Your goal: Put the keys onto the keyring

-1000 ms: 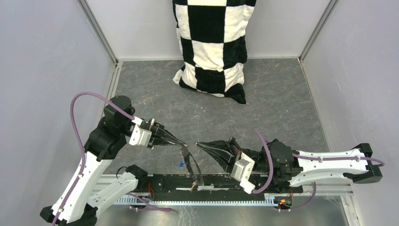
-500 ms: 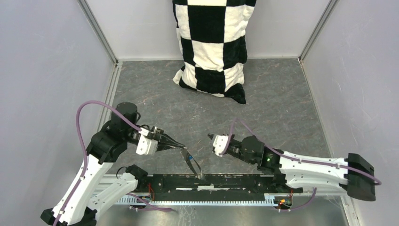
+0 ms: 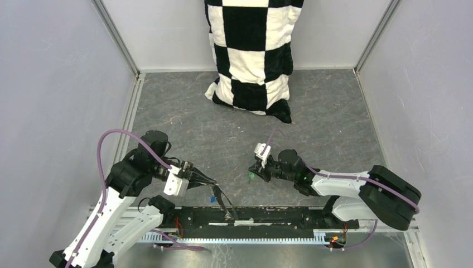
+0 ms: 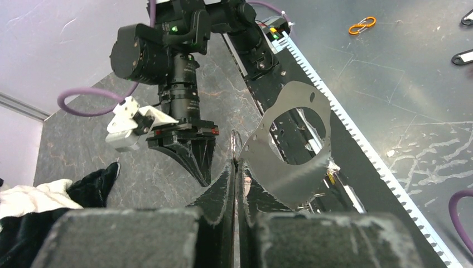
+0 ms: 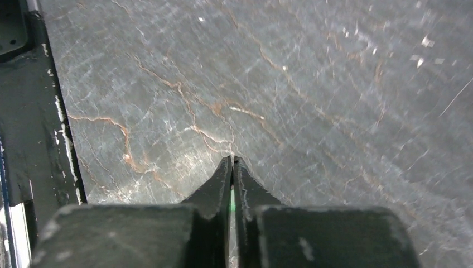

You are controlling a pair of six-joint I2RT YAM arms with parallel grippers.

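My left gripper point(image 3: 215, 183) point(image 4: 235, 165) is shut on a thin silver ring point(image 4: 234, 146) of the keyring. Its grey strap loop point(image 4: 290, 181) point(image 3: 225, 201) hangs from the ring toward the near rail. A blue key point(image 3: 212, 197) dangles beside the strap. My right gripper point(image 3: 252, 174) point(image 5: 232, 160) points left and somewhat down, a short way right of the left one, and is shut on the green key point(image 5: 232, 199) point(image 3: 251, 177), which shows only as a bit of green at the fingertips. In the left wrist view the right gripper point(image 4: 203, 180) hangs just left of the ring.
A black-and-white checkered cloth point(image 3: 251, 56) stands against the back wall. The black rail point(image 3: 268, 215) with the arm bases runs along the near edge. Grey walls close in both sides. An orange clip point(image 4: 361, 25) lies beyond the rail.
The right gripper has turned and sunk close to the table, and has drawn a little right. The left gripper has sunk toward the near edge with the keyring.
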